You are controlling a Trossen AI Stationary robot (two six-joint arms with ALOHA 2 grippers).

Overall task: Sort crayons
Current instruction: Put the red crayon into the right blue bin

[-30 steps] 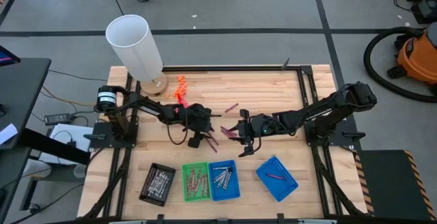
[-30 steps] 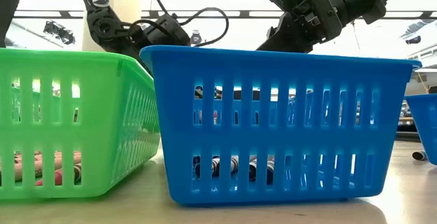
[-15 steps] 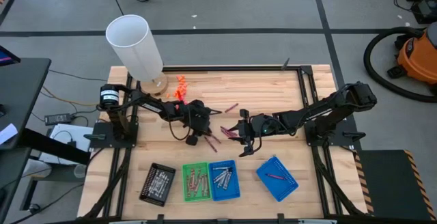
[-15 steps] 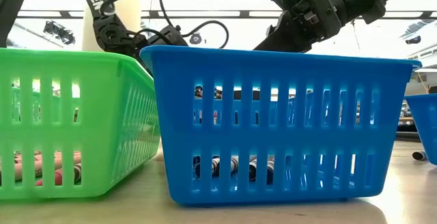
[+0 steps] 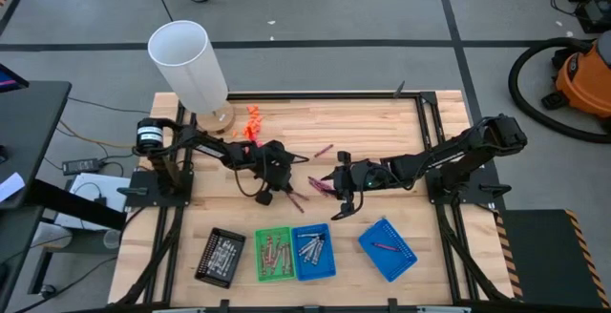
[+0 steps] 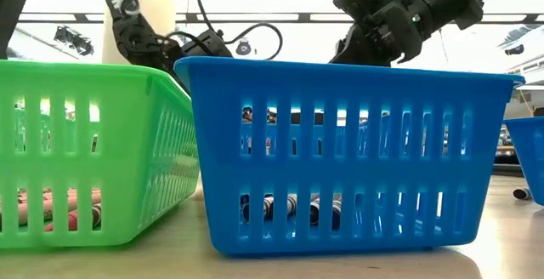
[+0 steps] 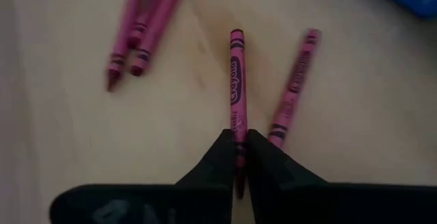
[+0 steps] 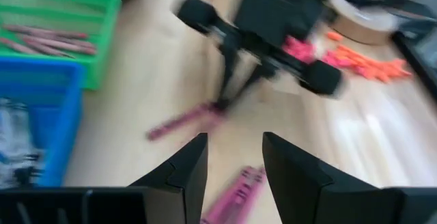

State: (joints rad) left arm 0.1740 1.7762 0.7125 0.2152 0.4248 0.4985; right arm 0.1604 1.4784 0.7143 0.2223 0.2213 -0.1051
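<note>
Pinching magenta crayon (image 7: 236, 80): left gripper (image 7: 237, 157), tabletop.

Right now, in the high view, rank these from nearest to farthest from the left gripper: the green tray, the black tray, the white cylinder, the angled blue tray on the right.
From the left gripper, fingers shut on a magenta crayon:
1. Green tray, front edge, just below it.
2. Black tray, front left.
3. Angled blue tray, front right; close to the white cylinder, back left, which looks slightly farther.
</note>
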